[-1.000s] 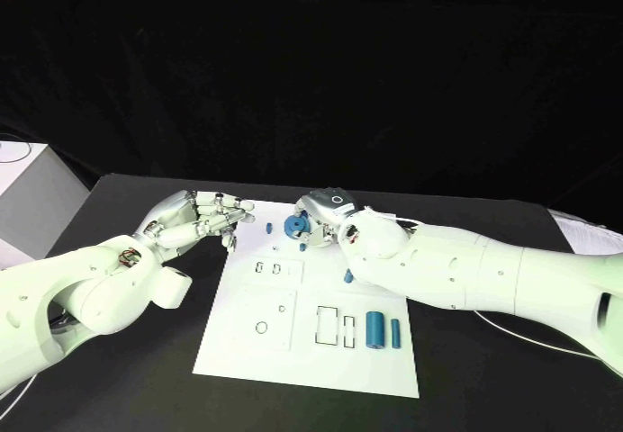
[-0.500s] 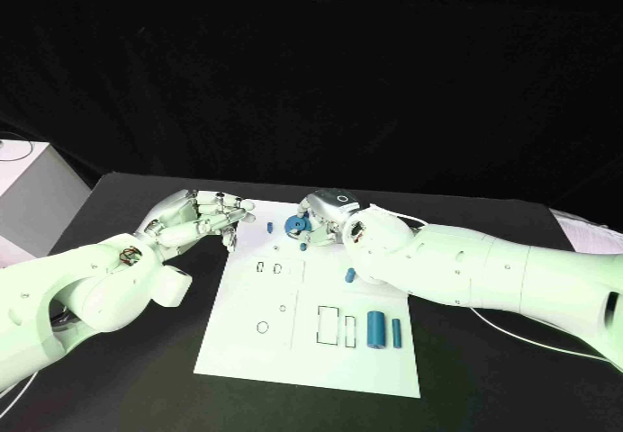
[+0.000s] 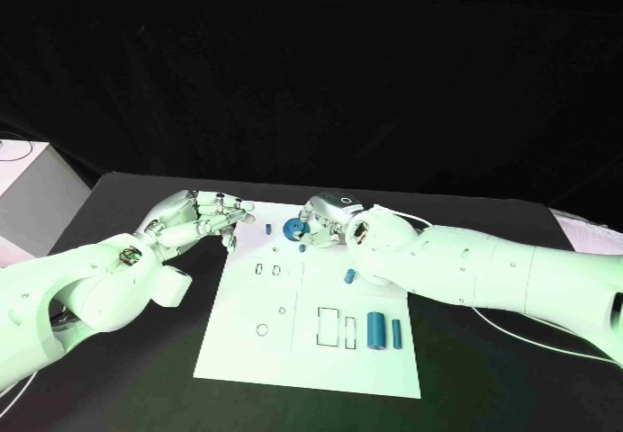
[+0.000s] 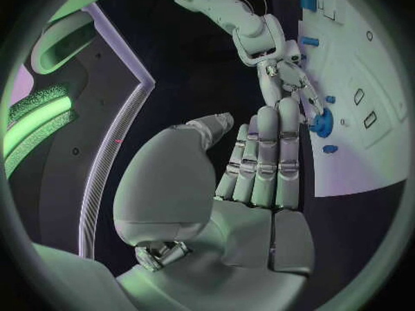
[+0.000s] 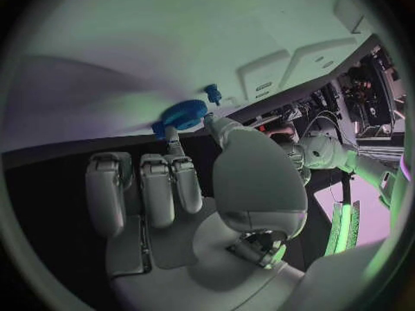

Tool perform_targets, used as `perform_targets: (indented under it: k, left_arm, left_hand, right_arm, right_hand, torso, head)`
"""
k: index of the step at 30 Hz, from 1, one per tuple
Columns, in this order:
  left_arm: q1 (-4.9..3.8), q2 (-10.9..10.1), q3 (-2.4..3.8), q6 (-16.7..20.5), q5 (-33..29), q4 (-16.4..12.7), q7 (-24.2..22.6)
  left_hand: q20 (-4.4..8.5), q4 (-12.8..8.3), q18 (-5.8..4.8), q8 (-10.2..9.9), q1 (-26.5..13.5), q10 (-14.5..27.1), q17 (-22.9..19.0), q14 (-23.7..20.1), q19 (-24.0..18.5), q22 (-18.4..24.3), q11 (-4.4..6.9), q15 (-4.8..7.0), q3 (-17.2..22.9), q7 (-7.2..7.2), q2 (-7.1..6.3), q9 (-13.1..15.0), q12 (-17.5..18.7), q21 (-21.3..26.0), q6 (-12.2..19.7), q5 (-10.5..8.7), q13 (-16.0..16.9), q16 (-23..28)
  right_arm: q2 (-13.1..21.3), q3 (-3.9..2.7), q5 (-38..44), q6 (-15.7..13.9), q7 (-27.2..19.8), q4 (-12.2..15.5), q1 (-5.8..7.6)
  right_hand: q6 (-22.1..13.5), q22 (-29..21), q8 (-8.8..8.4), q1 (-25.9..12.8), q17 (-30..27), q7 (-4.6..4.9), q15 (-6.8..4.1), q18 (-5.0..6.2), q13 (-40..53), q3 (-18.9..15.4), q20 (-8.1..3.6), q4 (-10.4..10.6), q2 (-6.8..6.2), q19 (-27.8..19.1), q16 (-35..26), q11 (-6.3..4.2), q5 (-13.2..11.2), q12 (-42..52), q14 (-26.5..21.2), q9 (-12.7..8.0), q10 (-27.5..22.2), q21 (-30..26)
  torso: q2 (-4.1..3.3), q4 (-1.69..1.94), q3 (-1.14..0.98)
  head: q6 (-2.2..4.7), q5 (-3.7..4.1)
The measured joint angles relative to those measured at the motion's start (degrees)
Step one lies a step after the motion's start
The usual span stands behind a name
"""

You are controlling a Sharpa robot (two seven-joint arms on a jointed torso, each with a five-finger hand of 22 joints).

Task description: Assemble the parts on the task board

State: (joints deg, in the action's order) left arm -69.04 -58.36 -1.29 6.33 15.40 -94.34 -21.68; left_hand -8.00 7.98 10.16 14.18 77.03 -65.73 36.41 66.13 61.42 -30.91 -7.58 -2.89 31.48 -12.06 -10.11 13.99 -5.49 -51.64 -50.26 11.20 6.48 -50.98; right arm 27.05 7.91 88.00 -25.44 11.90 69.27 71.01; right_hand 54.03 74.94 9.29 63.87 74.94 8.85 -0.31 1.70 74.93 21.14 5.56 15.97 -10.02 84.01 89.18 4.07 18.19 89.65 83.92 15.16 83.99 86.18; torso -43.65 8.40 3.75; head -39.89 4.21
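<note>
Watching the blue round part [image 3: 296,226] up at the far edge of the task board [image 3: 311,360], we see our right hand [image 3: 335,216] pinching it between thumb and a fingertip, the disc held flat, face up, at the white plate. In the right wrist view the round part [image 5: 183,113] sits right at the fingertips [image 5: 176,147] with its flat face turned toward the board, so we judge its axis runs roughly straight up and down; it has no real long axis, being a squat disc with a hub. That is where it could go wrong: if we press it down tilted, it may jam on its seat or skid off the far edge onto the black table [image 3: 143,378]. The pinch looks light, so a nudge against the small blue peg [image 3: 269,229] just beside it could twist the disc out of our fingers. Our left hand [image 3: 197,216] hangs near the board's far left corner, fingers curled in and holding nothing we can make out; its fingertips are near the part, and a drift inward could bump it. Further toward the near edge lie the two blue cylinders [image 3: 376,330] by the right edge, beside the rectangular slots [image 3: 329,326], well apart from the action.
</note>
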Motion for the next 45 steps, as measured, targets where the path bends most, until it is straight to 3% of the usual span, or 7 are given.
perform_targets:
  k: [9,14,20,25,32,41,45]
  left_arm:
    - [0.0,0.0,0.01,0.0,0.4,0.1,0.0]
    - [0.0,-0.1,0.01,0.0,0.5,0.2,0.0]
    - [0.01,-0.3,0.01,0.0,0.5,0.5,0.0]
    - [0.01,-0.4,0.01,0.0,0.3,0.9,-0.1]
    - [0.01,-0.3,0.0,0.0,0.1,1.2,-0.2]
    - [0.01,-0.1,0.0,0.0,-0.3,1.3,-0.3]
    - [0.02,0.1,0.0,0.0,-0.4,1.4,-0.4]
  left_hand:
    - [0.21,0.0,0.0,0.0,0.0,0.0,0.0,-0.2,-0.2,-0.1,0.0,0.21,0.0,0.0,0.0,0.0,0.0,0.0,0.0,0.0,0.0,0.0]
    - [0.21,0.0,0.0,0.0,0.0,0.0,0.0,-0.2,-0.2,-0.1,0.0,0.21,0.0,0.0,0.0,0.0,0.0,0.0,0.0,0.0,0.0,0.0]
    - [0.02,0.0,0.0,0.0,0.0,0.0,0.0,-0.2,-0.4,0.0,0.0,0.21,0.0,0.0,0.0,0.0,0.0,-0.2,0.0,0.0,0.0,0.0]
    - [0.01,-0.2,-0.01,0.0,0.0,0.4,-0.4,-1.0,-1.0,-0.1,0.0,0.0,0.2,0.0,0.0,0.1,-0.3,-0.2,0.0,0.0,0.1,0.0]
    - [-0.2,-0.2,0.0,0.0,0.0,0.4,-0.7,-1.5,-1.6,-0.1,0.0,-0.01,0.2,0.01,0.0,0.2,-0.3,-0.2,0.0,0.0,0.1,0.5]
    - [-0.2,-0.2,0.0,0.0,0.0,0.4,-0.8,-1.5,-1.6,-0.1,0.0,-0.01,0.2,0.01,0.0,0.2,-0.3,-0.2,0.0,0.0,0.1,0.5]
    - [-0.2,-0.2,0.0,0.0,0.0,0.4,-0.8,-1.7,-1.6,-0.1,0.0,-0.19,0.2,0.01,0.0,0.2,-0.3,-0.2,0.0,0.0,0.1,0.5]
  right_arm:
    - [1.7,0.06,-0.6,-0.4,-0.2,2.0,-0.14]
    - [3.8,0.02,-1.2,-2.8,-1.1,4.3,-0.2]
    - [9.2,-0.62,-4.3,-8.2,-4.0,9.1,0.24]
    - [14.9,-0.94,-11.0,-10.2,-8.2,13.5,1.52]
    - [22.1,-1.23,-20.3,-9.1,-14.2,16.0,2.31]
    - [26.8,-1.27,-23.0,-4.2,-17.9,14.4,1.19]
    - [27.2,-1.22,-22.2,-2.3,-18.2,13.1,0.21]
  right_hand:
    - [0.0,0.0,0.01,0.0,0.0,-0.02,0.0,0.0,0.0,0.1,0.0,0.1,0.0,0.0,0.2,0.0,0.1,0.0,0.0,0.0,0.0,0.0]
    - [0.0,0.0,0.01,0.2,0.0,-0.02,0.0,0.0,0.0,1.1,0.0,-0.4,0.15,0.0,0.2,0.0,2.2,0.0,0.0,0.0,0.0,0.0]
    - [0.0,0.0,-0.34,1.6,0.0,-0.02,0.0,0.0,0.0,2.2,0.0,-1.3,-0.64,0.0,0.2,0.0,3.0,0.0,0.0,-0.1,0.0,0.0]
    - [-0.2,0.0,-0.78,3.8,0.0,0.16,0.0,0.0,0.0,3.3,0.0,-2.8,-1.56,0.0,0.2,0.0,0.6,-0.3,0.0,-0.2,0.0,-1.2]
    - [-0.2,0.0,-1.12,7.3,0.0,0.16,0.2,0.0,0.0,3.6,-0.01,-6.5,-3.1,0.0,0.2,0.0,-3.3,-1.0,0.2,-0.2,0.0,-2.4]
    - [-0.4,0.0,-1.36,9.5,0.0,0.36,0.39,0.01,0.0,2.9,0.02,-8.7,-4.24,0.0,0.2,0.36,-2.8,-1.7,0.0,-0.2,0.0,-3.0]
    - [-2.1,0.0,-2.7,10.0,0.0,1.18,0.64,0.01,0.0,1.0,0.41,-9.5,-4.71,0.0,0.2,0.78,-2.8,-2.8,0.2,-0.7,0.0,-3.8]
  torso:
    - [0.01,-0.02,-0.02]
    - [0.02,-0.07,-0.02]
    - [0.09,-0.33,-0.09]
    - [0.2,-0.81,-0.28]
    - [0.33,-1.51,-0.66]
    - [0.31,-2.29,-1.09]
    - [0.16,-2.46,-1.29]
  head:
    - [0.08,0.03]
    - [0.23,-0.06]
    - [0.6,-0.23]
    - [0.9,-0.35]
    - [1.21,-0.41]
    - [1.44,0.34]
    - [1.47,0.77]
